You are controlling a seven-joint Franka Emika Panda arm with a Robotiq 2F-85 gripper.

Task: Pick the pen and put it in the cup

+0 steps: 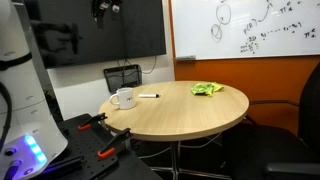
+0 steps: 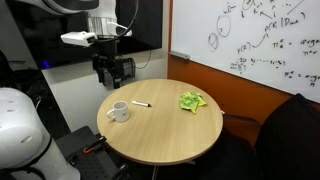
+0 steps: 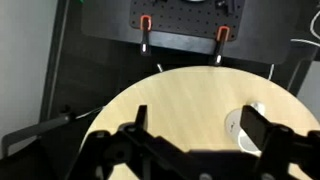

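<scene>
Pen (image 2: 141, 104) lies on the table (image 2: 160, 140) left of frame center, near the cup (image 2: 118, 111), not touching. Gripper (image 2: 111, 78) hangs upper left, fingers (image 3: 255, 128) spread wide, empty. Green cloth (image 2: 192, 101) right of the pen.

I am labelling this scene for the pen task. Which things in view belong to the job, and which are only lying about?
Belong to the job: pen; white cup.
Only lying about: green cloth; orange-handled clamps; whiteboard.
</scene>
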